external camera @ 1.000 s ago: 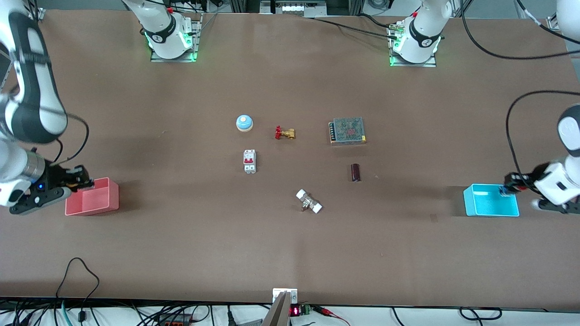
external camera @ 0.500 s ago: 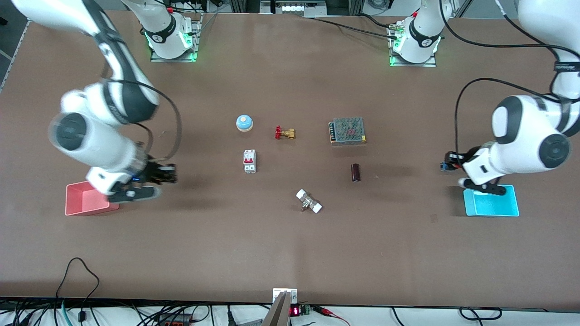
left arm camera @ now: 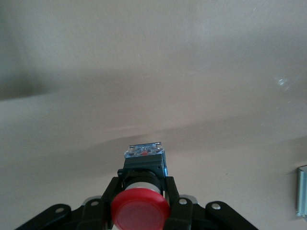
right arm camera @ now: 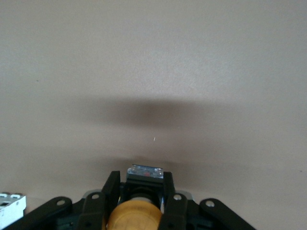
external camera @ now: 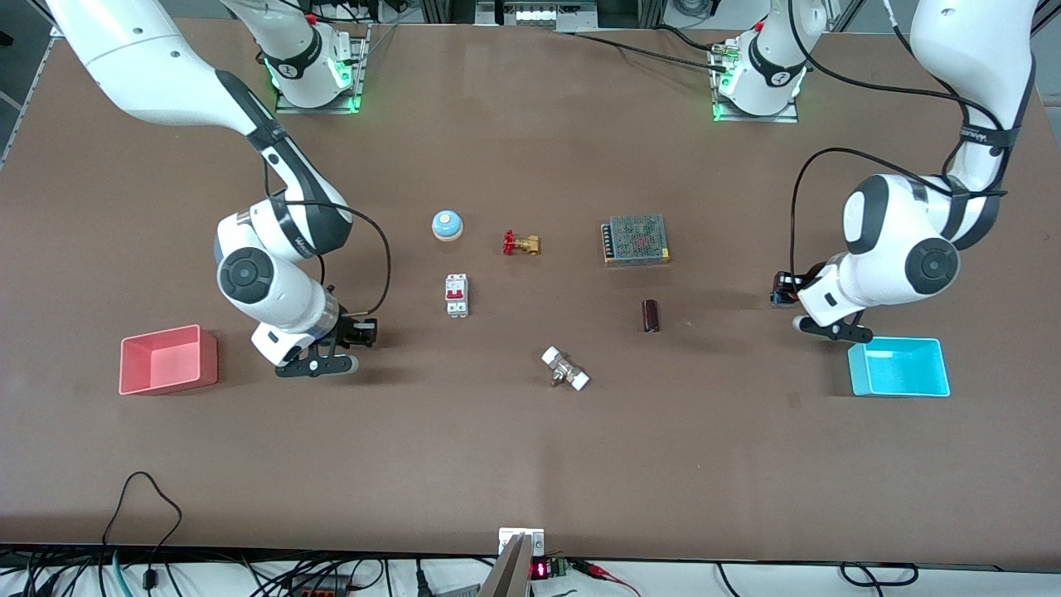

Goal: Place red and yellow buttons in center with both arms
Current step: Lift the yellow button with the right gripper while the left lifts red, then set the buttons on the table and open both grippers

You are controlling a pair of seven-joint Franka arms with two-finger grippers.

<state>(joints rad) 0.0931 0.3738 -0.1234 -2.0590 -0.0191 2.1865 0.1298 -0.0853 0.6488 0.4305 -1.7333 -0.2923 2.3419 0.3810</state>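
My left gripper (external camera: 782,290) is shut on the red button (left arm camera: 140,211), held low over the brown tabletop between the cyan bin and the dark cylinder. In the left wrist view the black fingers (left arm camera: 171,189) clamp its black body behind the red cap. My right gripper (external camera: 365,332) is shut on the yellow button (right arm camera: 134,216), low over the table between the red bin and the circuit breaker. In the right wrist view the fingers (right arm camera: 111,188) grip its body on both sides. The center of the table (external camera: 547,307) is bare brown surface among small parts.
Around the center lie a pale-blue dome (external camera: 447,225), a brass valve (external camera: 521,244), a white circuit breaker (external camera: 457,295), a metal mesh box (external camera: 636,239), a dark cylinder (external camera: 651,316) and a white-capped fitting (external camera: 565,369). A red bin (external camera: 167,359) and a cyan bin (external camera: 898,367) stand at the table's ends.
Both arms have swung inward from their bins toward the middle of the table, each carrying its button; the right gripper has left the red bin, the left gripper the cyan bin.
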